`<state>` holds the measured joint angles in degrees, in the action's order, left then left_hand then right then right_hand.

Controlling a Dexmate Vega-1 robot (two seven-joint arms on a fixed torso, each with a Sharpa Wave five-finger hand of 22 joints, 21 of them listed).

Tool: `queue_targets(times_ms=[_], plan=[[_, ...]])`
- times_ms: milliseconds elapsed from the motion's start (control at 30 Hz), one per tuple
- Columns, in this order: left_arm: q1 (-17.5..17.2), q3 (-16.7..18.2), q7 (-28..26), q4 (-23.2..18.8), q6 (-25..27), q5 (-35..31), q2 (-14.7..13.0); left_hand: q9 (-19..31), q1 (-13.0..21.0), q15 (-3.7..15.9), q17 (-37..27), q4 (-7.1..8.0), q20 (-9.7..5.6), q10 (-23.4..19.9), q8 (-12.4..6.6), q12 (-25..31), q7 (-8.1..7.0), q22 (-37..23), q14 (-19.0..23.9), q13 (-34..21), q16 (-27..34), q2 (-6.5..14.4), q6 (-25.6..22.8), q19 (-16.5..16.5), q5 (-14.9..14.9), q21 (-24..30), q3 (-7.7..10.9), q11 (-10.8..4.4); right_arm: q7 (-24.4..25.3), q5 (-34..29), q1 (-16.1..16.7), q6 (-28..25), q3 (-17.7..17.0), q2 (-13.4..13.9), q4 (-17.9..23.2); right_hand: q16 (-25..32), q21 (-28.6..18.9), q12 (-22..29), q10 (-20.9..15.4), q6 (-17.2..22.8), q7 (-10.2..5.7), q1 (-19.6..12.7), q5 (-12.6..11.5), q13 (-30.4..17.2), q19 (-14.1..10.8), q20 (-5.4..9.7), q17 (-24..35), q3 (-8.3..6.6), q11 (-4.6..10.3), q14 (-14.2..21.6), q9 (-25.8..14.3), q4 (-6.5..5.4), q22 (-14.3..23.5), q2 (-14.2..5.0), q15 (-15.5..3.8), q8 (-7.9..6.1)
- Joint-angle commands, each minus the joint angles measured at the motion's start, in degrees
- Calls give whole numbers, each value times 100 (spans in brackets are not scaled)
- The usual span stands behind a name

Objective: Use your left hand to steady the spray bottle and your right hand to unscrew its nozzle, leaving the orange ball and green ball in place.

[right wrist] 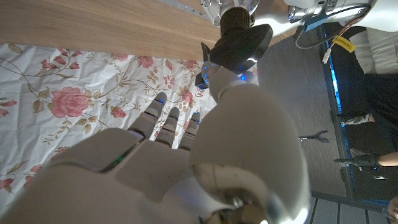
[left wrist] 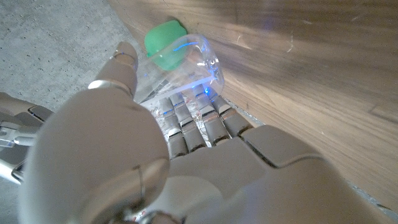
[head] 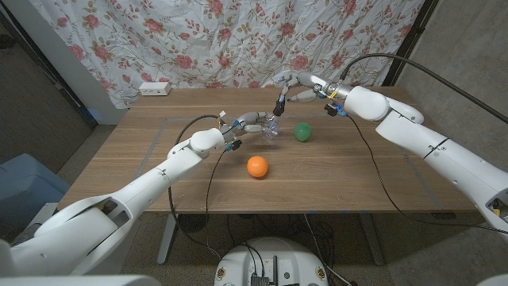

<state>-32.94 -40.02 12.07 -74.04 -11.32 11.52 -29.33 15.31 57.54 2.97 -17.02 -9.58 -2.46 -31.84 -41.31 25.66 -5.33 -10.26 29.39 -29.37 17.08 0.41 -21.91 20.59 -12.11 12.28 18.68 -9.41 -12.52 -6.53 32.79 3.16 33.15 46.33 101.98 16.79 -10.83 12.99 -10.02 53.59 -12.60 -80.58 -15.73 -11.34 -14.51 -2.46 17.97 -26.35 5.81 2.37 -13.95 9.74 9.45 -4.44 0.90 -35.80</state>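
Left hand [head: 252, 121] grips the clear plastic spray bottle [head: 271, 128] on the wood-grain counter [head: 143, 151]. Right hand [head: 298, 86], raised above, touches the black nozzle [head: 280, 103]. Smooth green ball [head: 302, 132] and orange ball [head: 257, 166] lie nearby; floral curtain [head: 198, 40] behind.

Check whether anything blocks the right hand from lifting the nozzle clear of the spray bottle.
Nothing visible does. The right hand touches the black nozzle above the clear spray bottle, which the left hand holds; the green ball sits beside it.

A rose-print curtain [head: 230, 40] hangs behind the wooden table [head: 143, 159], grey floor [head: 48, 151] beside
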Motion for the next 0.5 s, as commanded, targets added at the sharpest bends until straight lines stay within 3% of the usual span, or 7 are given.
queue_targets(times_ms=[33,67,100,500], plan=[[-44,23,-84,-90,48,-14,-25,27,-57,822,-12,18,-310,-192,-31,29,4,-23,37,-31,2,370,-67,1,-42,2,47,-165,-31,-49,14,-132,-113,123,160,23,-20,-22,10,-93,-4,51,3,-7,-44,-7,41,61,-39,-7,37,-8,21,39,55,68],[-58,30,-100,-113,60,-12,-33,26,-56,830,-12,16,-310,-197,-32,30,0,-23,33,-32,-1,370,-68,1,-42,2,48,-168,-26,-50,22,-162,-129,137,183,16,-17,-28,21,-129,-4,63,6,-7,-37,-13,45,75,-46,-30,53,-12,21,42,60,95],[-71,36,-112,-132,71,-10,-41,25,-56,827,-9,12,-313,-199,-35,29,-10,-23,39,-33,-2,361,-70,2,-42,3,47,-162,-21,-56,28,-186,-143,153,205,21,-21,-39,32,-297,-5,93,13,-9,-52,-15,64,118,-64,-37,122,-19,21,44,85,217],[-152,77,-211,-284,138,-30,-119,11,-53,818,-7,7,-308,-200,-48,18,0,-23,33,-44,-18,369,-58,3,-40,2,53,-163,-61,-42,36,-331,-276,315,388,5,-22,-108,196,-747,-7,278,64,-14,-81,-93,89,305,-137,-86,261,-60,19,109,184,558]])
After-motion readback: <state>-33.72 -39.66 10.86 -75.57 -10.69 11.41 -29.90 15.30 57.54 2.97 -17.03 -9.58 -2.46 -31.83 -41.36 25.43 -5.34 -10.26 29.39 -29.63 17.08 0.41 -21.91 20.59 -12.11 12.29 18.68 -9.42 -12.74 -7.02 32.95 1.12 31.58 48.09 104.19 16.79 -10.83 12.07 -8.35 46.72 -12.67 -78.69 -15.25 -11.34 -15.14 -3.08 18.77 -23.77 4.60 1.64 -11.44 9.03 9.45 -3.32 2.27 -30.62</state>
